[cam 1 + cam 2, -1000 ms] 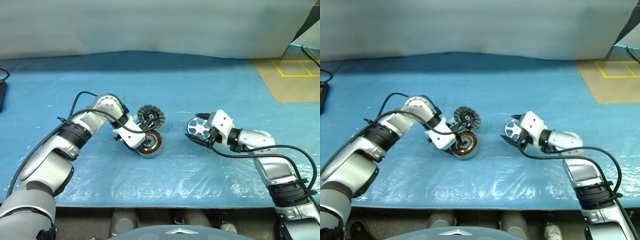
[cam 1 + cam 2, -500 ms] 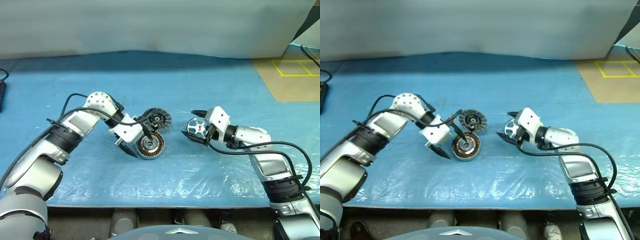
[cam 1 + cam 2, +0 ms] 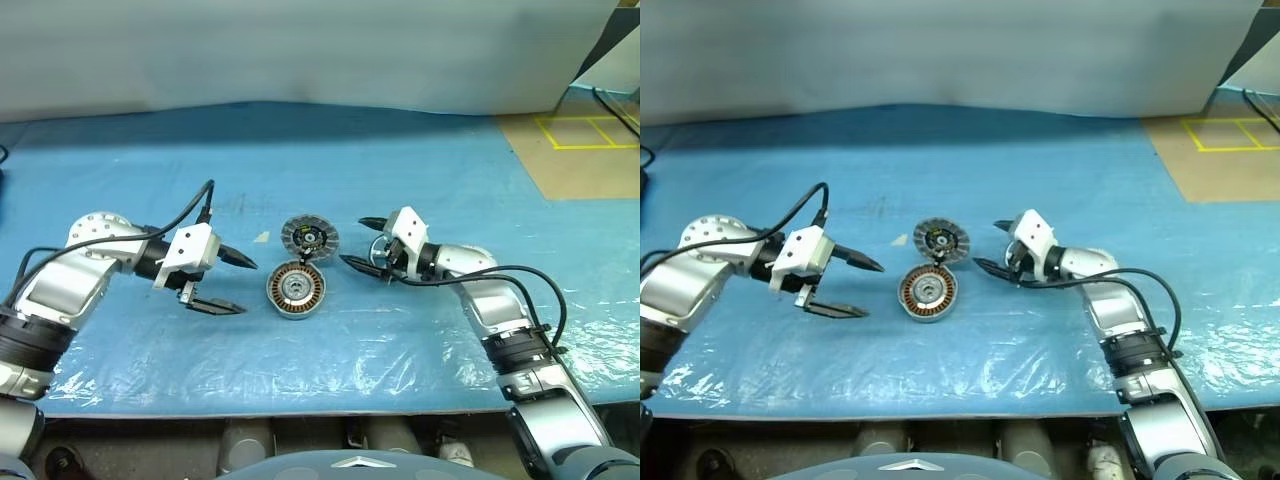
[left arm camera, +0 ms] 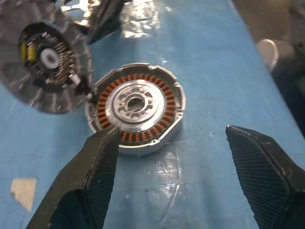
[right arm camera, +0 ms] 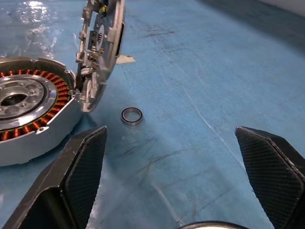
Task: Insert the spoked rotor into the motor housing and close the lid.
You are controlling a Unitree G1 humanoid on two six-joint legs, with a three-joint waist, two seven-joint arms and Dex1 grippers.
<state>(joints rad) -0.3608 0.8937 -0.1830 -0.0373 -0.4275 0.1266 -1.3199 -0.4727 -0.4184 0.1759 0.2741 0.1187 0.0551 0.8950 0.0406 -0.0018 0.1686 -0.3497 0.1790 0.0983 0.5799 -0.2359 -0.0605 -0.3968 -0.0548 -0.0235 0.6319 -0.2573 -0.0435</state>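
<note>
The left gripper (image 3: 228, 283) has let go of the motor housing (image 3: 296, 290) and backed off to the housing's left, jaws wide and empty. The housing now lies flat on the blue mat (image 3: 420, 180), coils up, with the lid (image 3: 309, 238) leaning on edge against its far rim. The right gripper (image 3: 360, 246) has moved in to the housing's right, jaws spread wide around the spoked rotor (image 3: 383, 250), though actual contact is unclear. The housing looks ready for insertion; the lid is not yet closed.
</note>
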